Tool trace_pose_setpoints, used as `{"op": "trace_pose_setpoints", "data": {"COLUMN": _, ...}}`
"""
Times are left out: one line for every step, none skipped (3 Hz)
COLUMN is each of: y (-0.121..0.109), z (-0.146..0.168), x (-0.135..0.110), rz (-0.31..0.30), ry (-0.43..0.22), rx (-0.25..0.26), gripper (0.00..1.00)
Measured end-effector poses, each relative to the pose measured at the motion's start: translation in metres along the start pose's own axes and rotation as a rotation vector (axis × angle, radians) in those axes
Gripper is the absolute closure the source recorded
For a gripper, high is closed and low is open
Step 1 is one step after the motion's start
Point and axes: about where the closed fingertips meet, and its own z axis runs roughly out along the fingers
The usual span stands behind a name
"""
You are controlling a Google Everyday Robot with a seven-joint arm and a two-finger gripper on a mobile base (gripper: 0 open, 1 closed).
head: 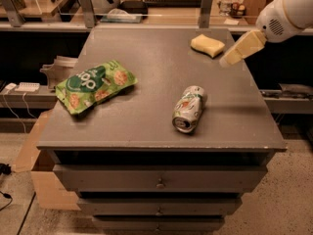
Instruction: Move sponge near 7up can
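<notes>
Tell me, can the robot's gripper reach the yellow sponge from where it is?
Probably yes. The gripper hangs close beside the sponge, with nothing between them. The 7up can and the chip bag lie well away, so they should not get in its way.

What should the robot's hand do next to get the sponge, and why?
Probably ease the gripper toward the sponge and down onto it. The gripper hovers just beside the sponge, not touching it. The sponge lies at the far end of the table, apart from the can, which lies on its side nearer the front.
</notes>
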Motion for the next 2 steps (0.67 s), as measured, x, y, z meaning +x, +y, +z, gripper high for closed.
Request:
{"op": "trace_pose_setpoints", "data": {"y": -0.041, "z": 0.047, "x": -0.004, "rz": 0.083, "ry": -0.073, "rx": 0.039, "gripper": 0.00}}
{"op": "trace_pose_setpoints", "data": {"y": -0.065, "z": 0.092, "x": -0.019, "rz": 0.118, "ry": -0.180, "rx": 0.036, "gripper": 0.00}}
